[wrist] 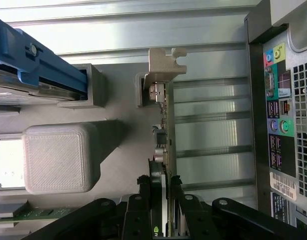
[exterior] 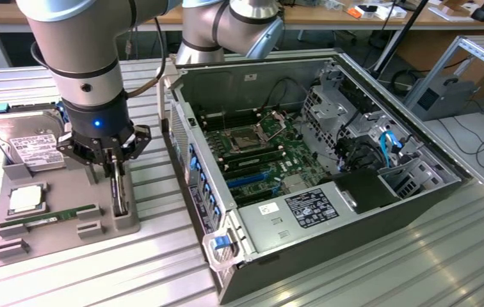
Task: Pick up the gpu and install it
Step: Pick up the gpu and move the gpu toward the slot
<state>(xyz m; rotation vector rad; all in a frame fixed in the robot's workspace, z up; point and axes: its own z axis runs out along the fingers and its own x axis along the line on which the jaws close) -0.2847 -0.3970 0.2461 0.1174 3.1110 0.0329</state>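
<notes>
The gpu (exterior: pixel 120 192) is a thin dark card standing on edge in a slot of the grey holder tray (exterior: pixel 63 233), at the exterior view's left. My gripper (exterior: pixel 116 169) has come straight down over its top edge. In the wrist view the gpu (wrist: pixel 163 135) runs edge-on away from the gripper (wrist: pixel 161 189), with one black fingertip (wrist: pixel 143 187) close on each side of it. The jaws straddle the card with only a narrow gap, and the card still rests in its slot. The open computer case (exterior: pixel 328 83) lies to the exterior view's right, motherboard (exterior: pixel 259 153) facing up.
On the tray also rest a hard drive (exterior: pixel 27 144) in a blue caddy, a green RAM stick (exterior: pixel 45 219) and a small square chip (exterior: pixel 25 199). The case's rear port panel (wrist: pixel 282 125) is close beside the tray. A grey printed block (wrist: pixel 58 157) stands by the card.
</notes>
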